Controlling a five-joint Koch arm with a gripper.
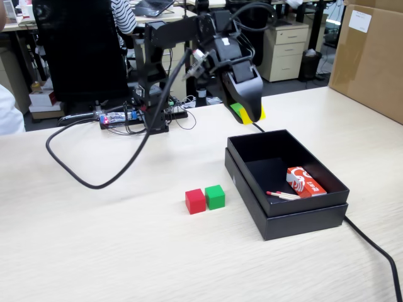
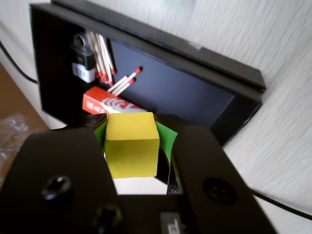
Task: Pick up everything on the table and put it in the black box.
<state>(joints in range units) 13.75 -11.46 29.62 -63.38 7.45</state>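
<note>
My gripper (image 1: 250, 115) hangs in the air just behind the far rim of the black box (image 1: 242, 176), shut on a yellow cube (image 1: 257, 116). In the wrist view the yellow cube (image 2: 131, 144) sits squeezed between the green-padded jaws of the gripper (image 2: 132, 141), with the black box (image 2: 243, 105) below and beyond it. A red cube (image 1: 195, 201) and a green cube (image 1: 215, 197) stand side by side, touching, on the pale wood table (image 1: 94, 245), left of the box in the fixed view.
Inside the box lie a red-and-white packet (image 1: 305, 182) and red-tipped sticks (image 1: 281, 195). A black cable (image 1: 88, 179) loops over the table at left; another cable (image 1: 378, 251) runs off past the box. A brown carton (image 1: 368, 56) stands at the back right.
</note>
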